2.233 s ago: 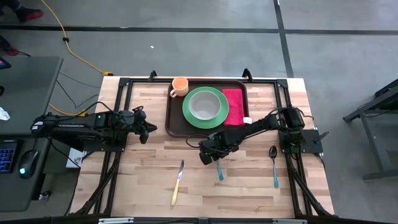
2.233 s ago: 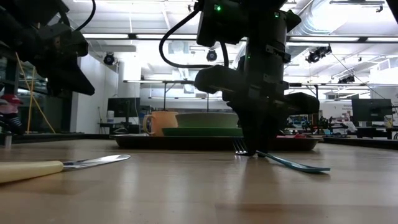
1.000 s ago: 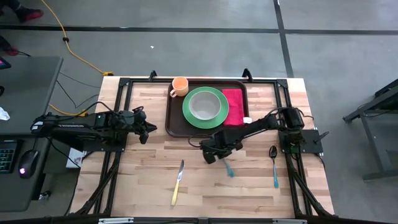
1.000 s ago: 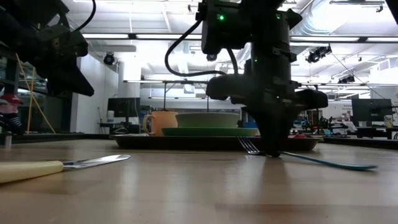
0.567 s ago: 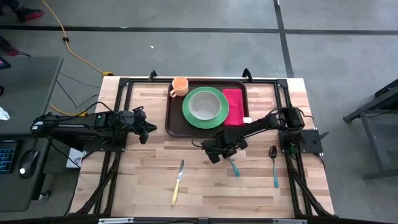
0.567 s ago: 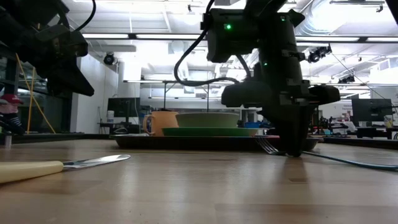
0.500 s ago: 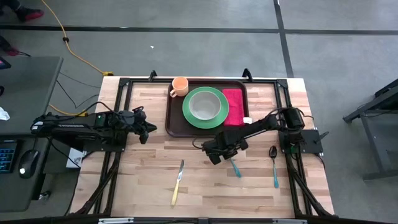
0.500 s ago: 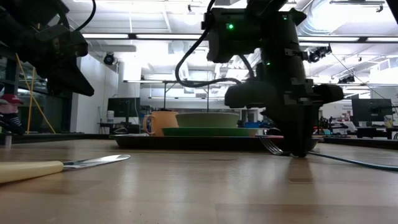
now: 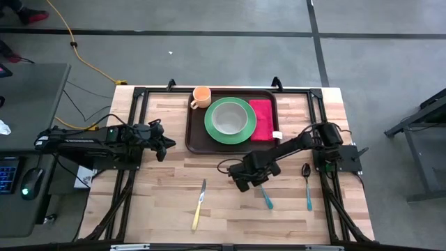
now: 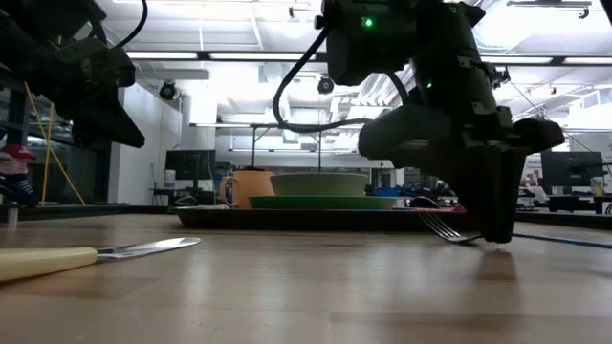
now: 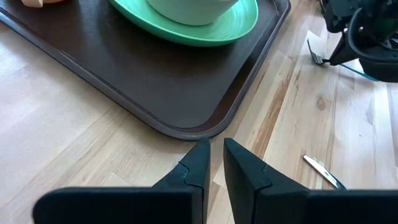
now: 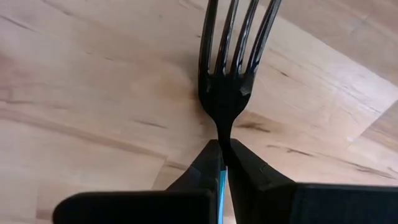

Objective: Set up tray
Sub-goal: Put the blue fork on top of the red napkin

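Honestly, we'd worry: right gripper (image 9: 245, 181), lower middle of the high view, pinches the fork (image 12: 231, 68) by its thin neck. It could swivel before reaching the tray (image 9: 197, 137).

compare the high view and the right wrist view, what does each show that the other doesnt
Only the high view shows the tray with plate, cup and napkin, the knife, the spoon and the waiting left claw. Only the right wrist view shows the fork's tines close up, its neck pinched between the right claw's fingers. Both show the fork, that claw and the table.
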